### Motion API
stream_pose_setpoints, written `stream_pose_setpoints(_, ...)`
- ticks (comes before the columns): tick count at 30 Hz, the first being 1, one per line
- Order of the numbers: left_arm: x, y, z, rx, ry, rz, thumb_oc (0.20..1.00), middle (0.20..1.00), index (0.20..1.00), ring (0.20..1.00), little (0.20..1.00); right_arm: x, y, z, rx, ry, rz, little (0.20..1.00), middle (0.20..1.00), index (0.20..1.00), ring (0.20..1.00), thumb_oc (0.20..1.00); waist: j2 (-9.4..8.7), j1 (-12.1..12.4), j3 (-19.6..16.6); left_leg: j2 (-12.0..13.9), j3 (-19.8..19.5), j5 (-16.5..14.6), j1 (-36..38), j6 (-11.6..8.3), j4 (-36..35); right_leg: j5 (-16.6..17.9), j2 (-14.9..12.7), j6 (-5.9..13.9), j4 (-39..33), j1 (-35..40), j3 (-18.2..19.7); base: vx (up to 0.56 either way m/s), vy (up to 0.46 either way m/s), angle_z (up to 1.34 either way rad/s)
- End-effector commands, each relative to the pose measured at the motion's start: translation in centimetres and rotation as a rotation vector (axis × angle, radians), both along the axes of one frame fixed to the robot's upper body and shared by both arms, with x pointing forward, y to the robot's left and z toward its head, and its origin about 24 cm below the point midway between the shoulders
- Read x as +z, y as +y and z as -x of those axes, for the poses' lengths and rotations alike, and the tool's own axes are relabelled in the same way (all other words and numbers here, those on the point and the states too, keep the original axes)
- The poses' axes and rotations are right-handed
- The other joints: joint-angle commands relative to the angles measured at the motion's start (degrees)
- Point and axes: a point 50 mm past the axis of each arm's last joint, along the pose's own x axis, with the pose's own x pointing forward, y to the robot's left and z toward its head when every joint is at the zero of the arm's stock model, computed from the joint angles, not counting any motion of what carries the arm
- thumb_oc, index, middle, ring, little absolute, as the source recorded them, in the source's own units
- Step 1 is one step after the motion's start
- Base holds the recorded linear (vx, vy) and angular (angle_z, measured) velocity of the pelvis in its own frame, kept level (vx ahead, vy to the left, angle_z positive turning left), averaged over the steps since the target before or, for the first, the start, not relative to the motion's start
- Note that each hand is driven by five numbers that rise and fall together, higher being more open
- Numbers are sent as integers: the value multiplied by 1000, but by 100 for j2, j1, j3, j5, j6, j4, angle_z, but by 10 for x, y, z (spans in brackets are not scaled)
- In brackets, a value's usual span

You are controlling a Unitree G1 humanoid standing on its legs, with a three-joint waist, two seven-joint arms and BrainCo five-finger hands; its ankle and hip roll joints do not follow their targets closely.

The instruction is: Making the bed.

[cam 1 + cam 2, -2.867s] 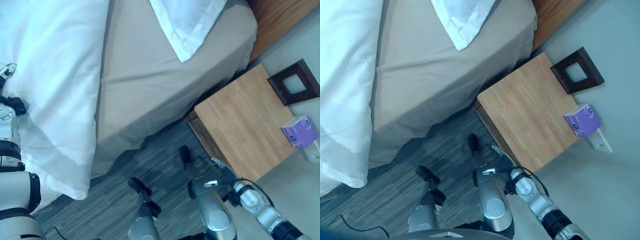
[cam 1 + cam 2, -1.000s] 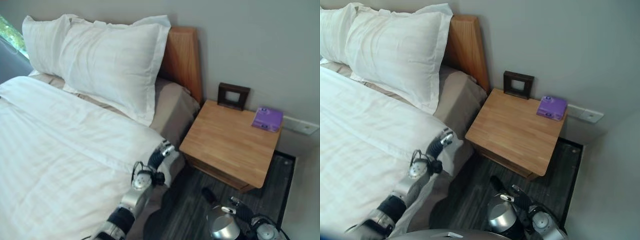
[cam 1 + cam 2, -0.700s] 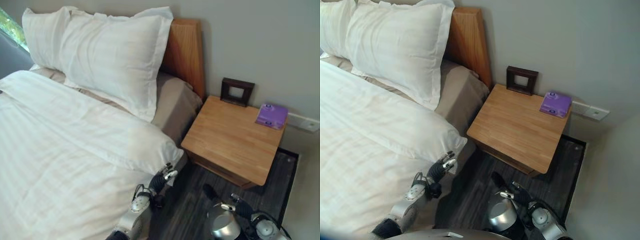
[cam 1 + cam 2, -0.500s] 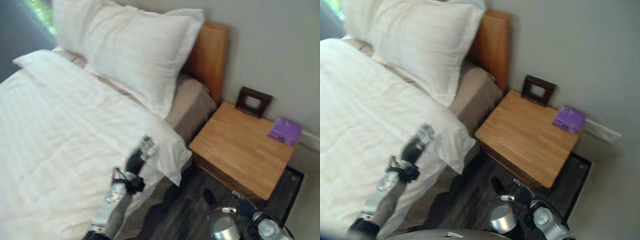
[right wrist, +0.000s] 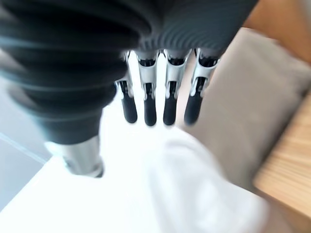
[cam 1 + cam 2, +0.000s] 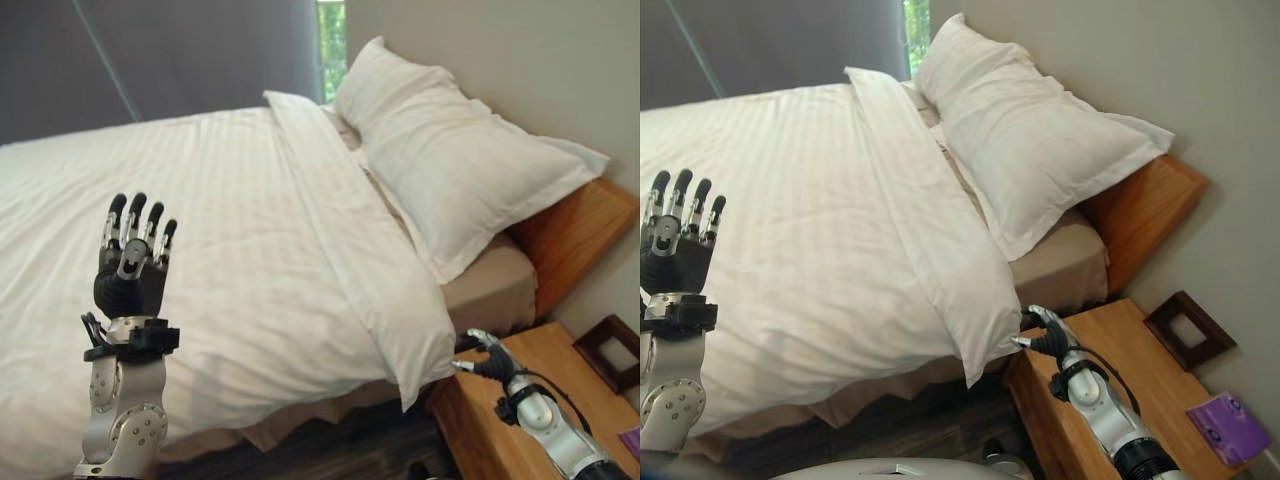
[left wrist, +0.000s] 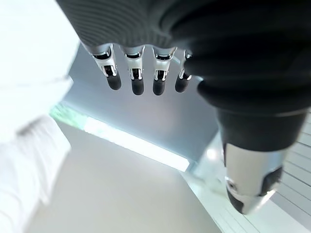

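While duvet [image 6: 220,250] lies spread | left hand [image 6: 130,265] raised, fingers straight

There is one bed [image 6: 470,290] with one wooden headboard [image 6: 580,245], one white duvet [image 6: 220,250] spread over it and two white pillows, the near pillow [image 6: 470,185] and the far pillow [image 6: 385,80] behind it. Beside the bed stands one wooden nightstand [image 6: 1110,385] carrying one dark picture frame [image 6: 1189,329] and one purple box [image 6: 1228,424]. Two robot hands show, the left robot hand [image 6: 128,270] and the right robot hand [image 6: 1050,335].
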Motion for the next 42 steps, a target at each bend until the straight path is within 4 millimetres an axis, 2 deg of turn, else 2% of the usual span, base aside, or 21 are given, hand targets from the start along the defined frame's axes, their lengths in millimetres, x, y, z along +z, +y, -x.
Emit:
stream_pose_setpoints(1, 10, -3, -3, 0, -21, -145, 1000, 1000, 1000, 1000, 1000, 48, 0, -30, -32, -212, -166, 200, 200, 200, 200, 200, -87, -129, 389, 24, 253, -11, 34, 32, 244, -1157, 179, -89, 140, 168, 161, 43, -1, 25)
stream_pose_setpoints(5, -20, 8, 1, 56, 119, -156, 1000, 1000, 1000, 1000, 1000, 81, 2, -50, -89, -320, -599, 200, 200, 200, 200, 200, -180, 40, 453, 18, 223, 112, -121, 89, 214, -1074, 165, -131, 125, 87, 42, 15, -4, 19)
stream_pose_setpoints(10, -19, 16, -14, 65, 105, -137, 1000, 1000, 1000, 1000, 1000, 109, 18, -76, -80, -423, -1101, 200, 200, 200, 200, 200, -155, 158, 560, -12, 57, 170, -330, 75, 160, -1051, 119, -114, 121, -51, -33, -29, 1, 22)
stream_pose_setpoints(15, -8, 15, -38, 59, 41, -83, 1000, 1000, 1000, 1000, 1000, 148, 37, -106, -48, -554, -1337, 200, 200, 200, 200, 200, 2, 285, 797, -28, -80, 250, -612, 58, 137, -980, 76, -121, 129, -318, -89, -95, 20, 15)
stream_pose_setpoints(16, -2, 13, -45, 46, 9, -69, 1000, 1000, 1000, 1000, 1000, 165, 42, -116, -35, -601, -1389, 200, 200, 200, 200, 200, 85, 333, 909, -41, -125, 275, -721, 54, 126, -934, 52, -121, 136, -446, -86, -105, 27, 9)
stream_pose_setpoints(17, -2, 13, -46, 45, 7, -69, 1000, 1000, 1000, 1000, 1000, 166, 42, -116, -34, -602, -1390, 200, 200, 200, 200, 200, 85, 334, 915, -41, -126, 276, -726, 54, 128, -932, 52, -121, 137, -449, -86, -151, 35, 18)
stream_pose_setpoints(18, 8, 13, -51, 33, -29, -75, 1000, 1000, 1000, 1000, 1000, 183, 44, -123, -16, -643, -1409, 200, 200, 200, 200, 200, 169, 375, 1058, -60, -159, 314, -851, 55, 124, -872, 22, -114, 158, -591, -91, -125, 23, 24)
stream_pose_setpoints(20, 17, 13, -55, 23, -66, -85, 1000, 1000, 1000, 1000, 1000, 196, 46, -130, -4, -661, -1416, 200, 200, 200, 200, 200, 252, 422, 1213, -77, -195, 365, -995, 48, 115, -799, -10, -106, 179, -756, -111, -257, 94, 12)
stream_pose_setpoints(21, 38, 9, -67, -12, -143, -117, 1000, 1000, 1000, 1000, 1000, 166, 51, -147, -142, -505, -1426, 200, 200, 200, 200, 200, 571, 454, 1567, -130, -228, 490, -1395, 22, 82, -598, -154, -26, 220, -1188, -119, -310, 162, 3)
stream_pose_setpoints(23, 28, 5, -66, -22, -111, -108, 1000, 1000, 1000, 1000, 1000, 127, 55, -142, -227, -375, -1394, 200, 200, 200, 200, 200, 597, 420, 1565, -148, -308, 350, -1333, -20, 89, -676, -184, 18, 191, -1101, -76, -61, 105, 8)
stream_pose_setpoints(24, 28, 5, -66, -21, -111, -108, 1000, 1000, 1000, 1000, 1000, 127, 55, -142, -227, -375, -1394, 200, 200, 200, 200, 200, 597, 418, 1566, -149, -309, 350, -1331, -20, 89, -677, -184, 19, 191, -1099, -77, 59, 77, 11)
stream_pose_setpoints(25, 14, 1, -62, -45, -65, -106, 1000, 1000, 1000, 1000, 1000, 83, 56, -133, -337, -234, -1370, 200, 200, 200, 200, 200, 626, 406, 1575, -175, -319, 322, -1314, 2, 93, -653, -207, 35, 192, -1087, -69, -28, 85, 10)
stream_pose_setpoints(27, -4, -4, -51, -75, -9, -91, 1000, 1000, 1000, 1000, 1000, 44, 56, -119, -438, -112, -1367, 200, 200, 200, 200, 200, 640, 417, 1546, -205, -303, 284, -1301, 25, 95, -629, -228, 55, 187, -1084, -56, -26, 108, 0)
stream_pose_setpoints(28, -27, -16, -59, -97, 91, -94, 1000, 1000, 1000, 1000, 1000, 18, 77, -106, -463, 5, -1389, 200, 200, 200, 200, 200, 602, 319, 1548, -219, -249, 237, -1269, 29, 99, -607, -237, 87, 194, -1092, -26, -1, 112, -8)
stream_pose_setpoints(29, -37, -13, -60, -66, 123, -57, 1000, 1000, 1000, 1000, 1000, -7, 84, -90, -514, 90, -1398, 200, 200, 200, 200, 200, 601, 326, 1543, -240, -229, 205, -1235, 44, 101, -593, -249, 99, 197, -1086, -13, 15, 126, -9)
stream_pose_setpoints(32, -49, -15, -63, -45, 136, 49, 1000, 1000, 1000, 1000, 1000, -55, 75, -53, -675, 223, -1312, 200, 200, 200, 200, 200, 603, 272, 1412, -289, -169, 93, -1086, 91, 103, -568, -301, 147, 186, -981, -5, 50, 125, -19)
stream_pose_setpoints(37, -68, -22, -65, -58, 203, 94, 1000, 1000, 1000, 1000, 1000, -95, 57, -4, -787, 357, -1213, 200, 200, 200, 200, 200, 416, 49, 1160, -351, -62, -61, -798, 161, 104, -564, -321, 206, 165, -783, 30, 61, 85, -5)
stream_pose_setpoints(38, -67, -22, -65, -57, 202, 94, 1000, 1000, 1000, 1000, 1000, -95, 57, -4, -785, 357, -1214, 200, 200, 200, 200, 200, 402, 47, 1182, -346, 15, 61, -851, 205, 98, -472, -320, 158, 179, -848, -10, 32, 60, -20)
stream_pose_setpoints(39, -72, -23, -63, -48, 220, 93, 1000, 1000, 1000, 1000, 1000, -103, 47, 10, -799, 382, -1147, 200, 200, 200, 200, 200, 266, -68, 1019, -365, 68, 2, -724, 229, 97, -460, -332, 188, 166, -750, 16, 67, 51, -21)
stream_pose_setpoints(40, -72, -23, -62, -48, 223, 93, 1000, 1000, 1000, 1000, 1000, -103, 47, 11, -801, 383, -1146, 200, 200, 200, 200, 200, 281, -64, 995, -371, -4, -116, -672, 186, 102, -549, -334, 235, 158, -692, 56, 106, 61, -17)
stream_pose_setpoints(42, -78, -25, -61, -42, 251, 90, 1000, 1000, 1000, 1000, 1000, -107, 41, 20, -785, 405, -1069, 200, 200, 200, 200, 200, 127, -156, 842, -379, 137, -41, -601, 246, 92, -452, -330, 211, 155, -675, 70, 57, 33, -24)
